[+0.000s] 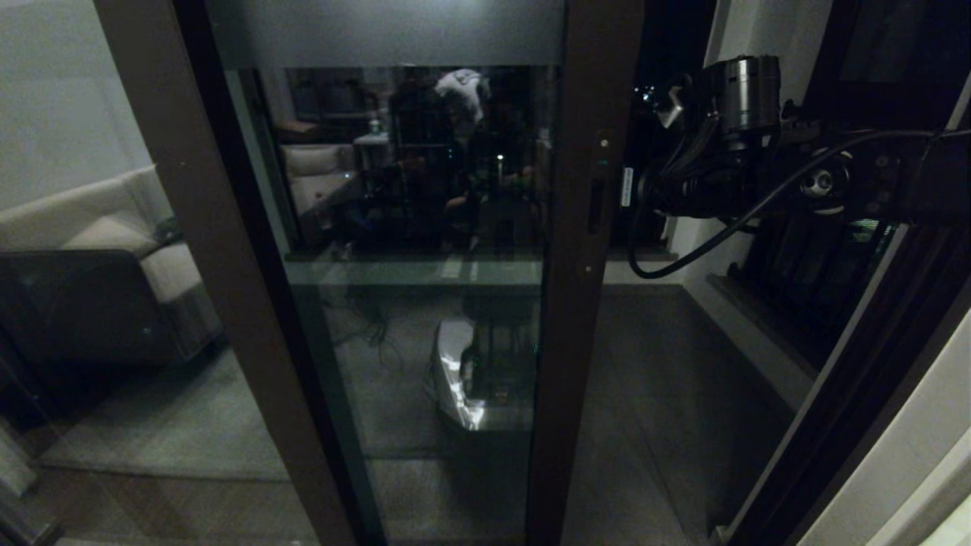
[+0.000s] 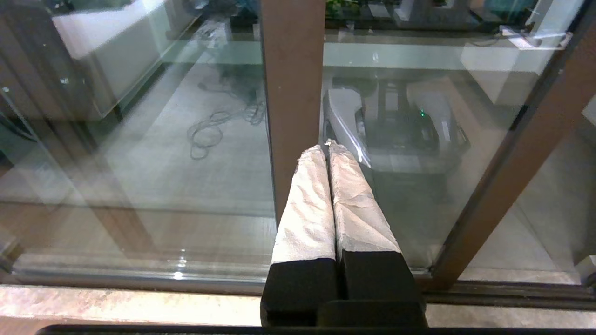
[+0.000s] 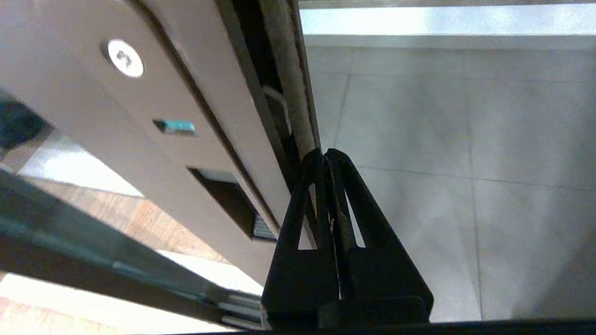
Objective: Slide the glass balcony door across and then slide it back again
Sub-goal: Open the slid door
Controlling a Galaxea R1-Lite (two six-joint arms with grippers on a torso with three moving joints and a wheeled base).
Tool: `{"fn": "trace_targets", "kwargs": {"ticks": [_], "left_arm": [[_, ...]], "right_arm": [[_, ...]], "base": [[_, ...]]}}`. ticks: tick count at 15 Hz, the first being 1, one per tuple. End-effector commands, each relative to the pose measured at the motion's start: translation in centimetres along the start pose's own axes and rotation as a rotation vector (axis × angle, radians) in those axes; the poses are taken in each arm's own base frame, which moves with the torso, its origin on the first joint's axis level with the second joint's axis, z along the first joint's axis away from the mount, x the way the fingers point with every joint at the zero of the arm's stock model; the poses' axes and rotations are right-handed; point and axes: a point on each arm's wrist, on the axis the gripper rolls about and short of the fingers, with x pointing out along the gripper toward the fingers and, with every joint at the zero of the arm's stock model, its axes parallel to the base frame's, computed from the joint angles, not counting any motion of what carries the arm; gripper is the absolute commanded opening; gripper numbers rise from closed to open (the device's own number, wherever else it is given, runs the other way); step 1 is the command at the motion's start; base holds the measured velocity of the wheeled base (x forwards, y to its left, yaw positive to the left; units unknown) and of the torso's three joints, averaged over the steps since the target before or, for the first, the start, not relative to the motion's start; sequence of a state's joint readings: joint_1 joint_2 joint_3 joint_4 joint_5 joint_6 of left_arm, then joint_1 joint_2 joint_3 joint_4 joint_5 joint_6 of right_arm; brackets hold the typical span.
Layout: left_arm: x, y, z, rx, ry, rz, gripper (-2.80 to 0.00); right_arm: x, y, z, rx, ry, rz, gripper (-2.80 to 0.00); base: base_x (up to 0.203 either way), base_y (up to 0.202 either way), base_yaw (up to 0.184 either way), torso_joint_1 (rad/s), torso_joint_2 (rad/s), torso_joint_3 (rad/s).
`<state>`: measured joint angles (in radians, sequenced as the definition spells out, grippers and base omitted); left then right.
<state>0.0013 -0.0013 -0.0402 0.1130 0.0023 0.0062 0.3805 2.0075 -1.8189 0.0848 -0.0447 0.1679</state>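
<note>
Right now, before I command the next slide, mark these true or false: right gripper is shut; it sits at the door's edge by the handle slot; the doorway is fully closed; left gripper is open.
1. The right gripper is shut. True.
2. It sits at the edge of the glass balcony door, beside the recessed slot handle. True.
3. The doorway is fully closed. False: a gap stands open beside the door's handle upright, showing the balcony floor.
4. The left gripper is open. False: its wrapped fingers are pressed together, held low before the glass.

Head faces door upright (image 1: 580,250), wrists close, all 3 share it
</note>
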Motion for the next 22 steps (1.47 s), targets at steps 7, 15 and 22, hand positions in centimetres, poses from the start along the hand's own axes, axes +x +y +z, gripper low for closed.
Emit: {"fn": "trace_targets", "kwargs": {"ticks": [7, 15, 22], "left_arm": [[0.0, 0.0, 0.0, 0.0, 0.001, 0.001, -2.8], [0.0, 0.0, 0.0, 0.0, 0.001, 0.001, -2.8], [0.0, 0.0, 0.0, 0.0, 0.001, 0.001, -2.8]], "right_arm": [[0.3, 0.2, -0.3, -0.001, 0.006, -0.007, -2.8], [-6.1, -1.8, 0.5, 0.014, -0.009, -0.096, -2.8], [-29.2, -3.4, -3.6, 0.038, -0.196, -0.165, -2.8]], "base": [[0.0, 0.0, 0.0, 0.0, 0.0, 0.0], [0.0, 0.0, 0.0, 0.0, 0.0, 0.0], [0.0, 0.0, 0.0, 0.0, 0.0, 0.0]]}}
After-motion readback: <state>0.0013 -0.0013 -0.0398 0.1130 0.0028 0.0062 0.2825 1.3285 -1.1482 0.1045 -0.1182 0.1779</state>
